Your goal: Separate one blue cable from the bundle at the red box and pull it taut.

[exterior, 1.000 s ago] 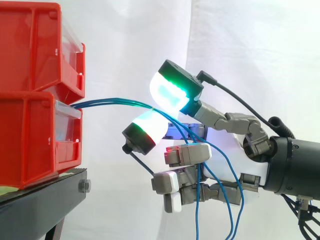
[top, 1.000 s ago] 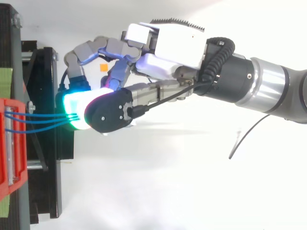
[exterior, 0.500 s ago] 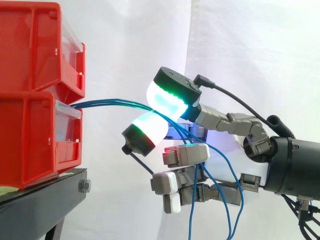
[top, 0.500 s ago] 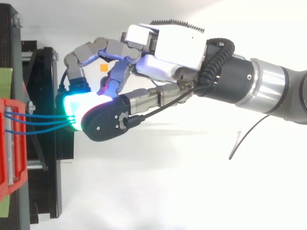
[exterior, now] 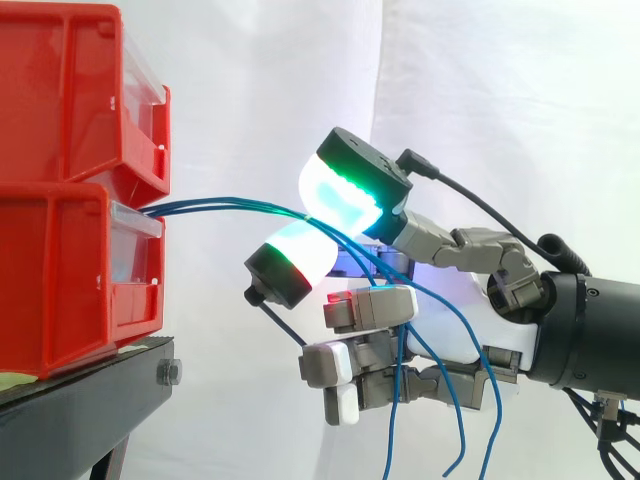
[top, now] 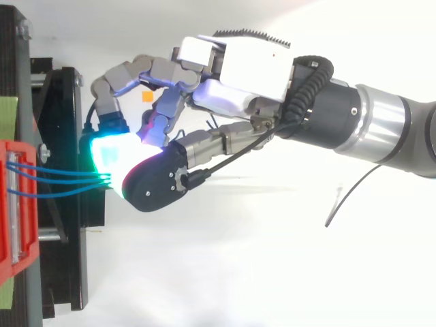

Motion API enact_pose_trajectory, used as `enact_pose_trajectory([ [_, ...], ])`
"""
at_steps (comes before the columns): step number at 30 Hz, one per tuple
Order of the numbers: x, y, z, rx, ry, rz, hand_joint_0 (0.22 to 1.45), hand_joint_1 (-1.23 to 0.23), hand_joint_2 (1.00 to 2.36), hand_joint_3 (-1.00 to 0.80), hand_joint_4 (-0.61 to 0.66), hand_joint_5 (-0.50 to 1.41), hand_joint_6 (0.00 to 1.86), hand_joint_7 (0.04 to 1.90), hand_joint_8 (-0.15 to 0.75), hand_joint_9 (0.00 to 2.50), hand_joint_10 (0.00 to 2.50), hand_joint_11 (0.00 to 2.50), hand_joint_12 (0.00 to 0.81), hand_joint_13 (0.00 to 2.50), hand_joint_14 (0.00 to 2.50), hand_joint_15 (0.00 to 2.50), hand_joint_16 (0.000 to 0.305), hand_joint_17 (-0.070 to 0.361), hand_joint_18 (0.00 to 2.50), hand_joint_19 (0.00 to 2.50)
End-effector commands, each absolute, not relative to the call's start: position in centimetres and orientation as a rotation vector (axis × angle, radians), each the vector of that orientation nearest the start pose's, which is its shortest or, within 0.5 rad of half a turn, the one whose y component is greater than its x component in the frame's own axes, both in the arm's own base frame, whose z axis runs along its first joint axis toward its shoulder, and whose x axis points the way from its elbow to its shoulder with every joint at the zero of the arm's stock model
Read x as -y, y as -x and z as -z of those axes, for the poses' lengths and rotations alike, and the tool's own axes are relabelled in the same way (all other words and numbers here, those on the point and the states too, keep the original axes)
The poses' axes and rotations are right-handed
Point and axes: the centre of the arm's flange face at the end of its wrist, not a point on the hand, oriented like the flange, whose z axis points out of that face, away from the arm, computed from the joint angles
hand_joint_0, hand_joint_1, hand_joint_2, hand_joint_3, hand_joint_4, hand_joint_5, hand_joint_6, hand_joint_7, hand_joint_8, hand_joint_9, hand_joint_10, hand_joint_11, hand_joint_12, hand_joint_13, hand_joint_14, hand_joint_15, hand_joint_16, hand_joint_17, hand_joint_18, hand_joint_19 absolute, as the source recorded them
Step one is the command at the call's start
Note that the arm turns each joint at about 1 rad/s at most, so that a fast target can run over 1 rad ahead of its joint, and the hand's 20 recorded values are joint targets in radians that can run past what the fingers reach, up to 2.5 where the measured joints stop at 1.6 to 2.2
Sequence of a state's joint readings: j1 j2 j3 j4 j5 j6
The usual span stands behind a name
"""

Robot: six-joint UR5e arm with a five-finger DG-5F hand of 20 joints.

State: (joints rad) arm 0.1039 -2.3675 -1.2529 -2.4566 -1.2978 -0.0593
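Note:
Three thin blue cables [exterior: 220, 205] leave the slot of the lower red box [exterior: 60, 280] and run right, level, to my hand [top: 238, 68]. Two green-white glowing fingertips [exterior: 345, 190] close on the cables from above and below, about a hand's width from the box. In the top view the cables [top: 61, 180] converge into one point between those pads. Behind the pinch the cables droop past the palm, and their loose ends [exterior: 455, 440] hang down. The other fingers are curled lower, with no cable in them.
A second red box [exterior: 70, 90] sits stacked on the lower one. Both rest on a black stand [exterior: 80, 410] at the left. A white curtain hangs behind. A thin black wire [top: 351, 191] trails off the forearm.
The upper pad dipped towards the lower pad, then lifted and tilted slightly. The hanging cable ends have swung. In the top view the pinch point has shifted a little downward.

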Motion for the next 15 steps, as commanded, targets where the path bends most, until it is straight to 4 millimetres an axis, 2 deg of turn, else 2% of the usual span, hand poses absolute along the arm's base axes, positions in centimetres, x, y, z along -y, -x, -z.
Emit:
enact_pose_trajectory([
  [1, 7.94, -77.88, -20.01, -0.95, -1.126, -1.154, 0.54, -0.64, 1.0, -0.5, 0.06, -0.17, 0.85, 1.22, 0.302, 1.37, 0.03, 1.56, 0.399, 1.13, 0.03, 0.9, 0.056, 0.125, 0.93, 0.86],
  [7, 7.83, -77.89, -20.01, -0.95, -1.126, -1.155, 0.51, -0.63, 1.0, -0.5, 0.07, -0.17, 0.85, 1.21, 0.316, 1.39, 0.03, 1.56, 0.413, 1.14, 0.03, 0.9, 0.059, 0.132, 0.96, 0.85],
  [15, 7.83, -77.89, -20.01, -0.95, -1.126, -1.155, 0.51, -0.83, 1.0, -0.5, 0.07, -0.17, 0.84, 1.24, 0.303, 1.36, 0.03, 1.57, 0.404, 1.12, 0.03, 0.89, 0.058, 0.131, 0.94, 0.82],
])
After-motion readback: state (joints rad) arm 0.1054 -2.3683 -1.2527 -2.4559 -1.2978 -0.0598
